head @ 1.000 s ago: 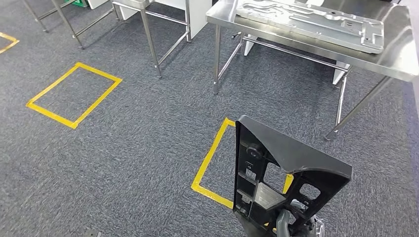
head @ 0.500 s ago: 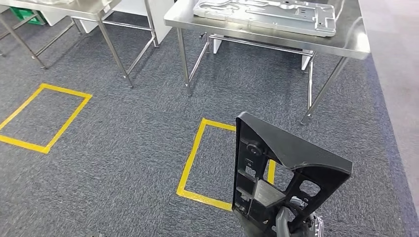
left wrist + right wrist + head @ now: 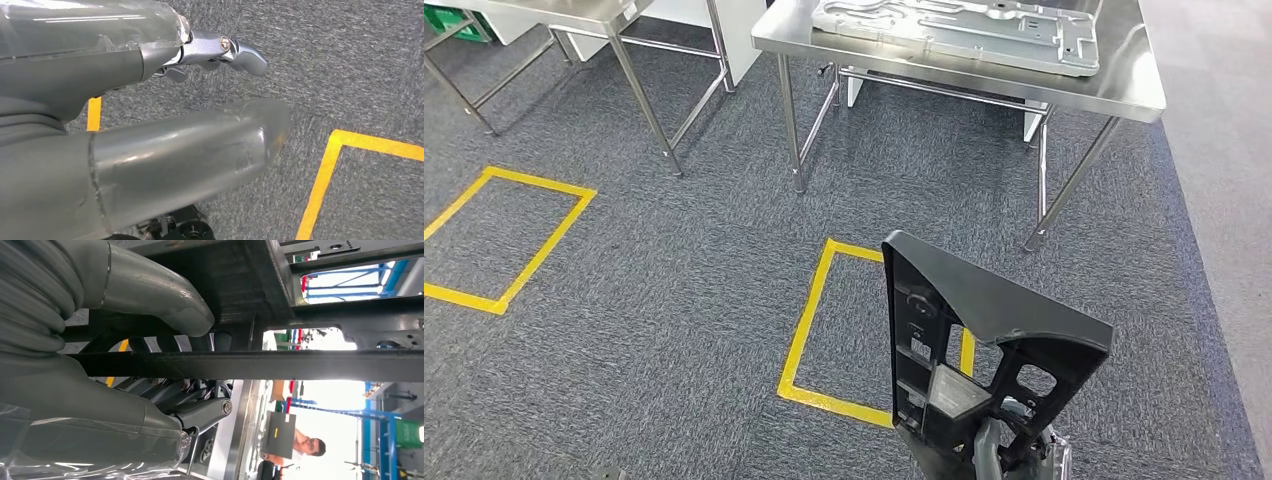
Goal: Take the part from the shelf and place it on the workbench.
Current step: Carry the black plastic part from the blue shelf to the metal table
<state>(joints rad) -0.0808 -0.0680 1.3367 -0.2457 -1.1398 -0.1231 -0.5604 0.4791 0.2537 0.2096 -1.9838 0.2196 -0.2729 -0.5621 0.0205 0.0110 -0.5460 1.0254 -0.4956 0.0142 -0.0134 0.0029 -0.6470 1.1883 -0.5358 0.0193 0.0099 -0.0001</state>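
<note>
Though half hidden behind its load in the head view, plainly clenched: right hand wrapped round a low crossbar of the part. In the right wrist view, thick thumb hooked over 1 side of that bar and darker fingers curled under the other. Left hand released, holding nothing, thumb and finger apart, hanging above grey carpet beside a strip of yellow tape.

Carried upright in front of the body, off the floor, over the near corner of a yellow taped rectangle. Well short of the workbench, with a large metal plate already lying across much of the steel top.

Likely stiff and fairly light for its bulk, judging by the open ribbed frame, but top-heavy when gripped this low, so apt to swing or twist about the 1 bar in the fist. Best held just there, on a bar or rib inside a cut-out, not by the smooth outer face, which looks slippery. Probably sturdy enough to set down without fuss, though awkward to stand on edge.

Black, matt, roughly triangular: 1 straight tall edge, 1 sloping solid face, several cut-outs, a round boss near the top and a pale label low inside.
</note>
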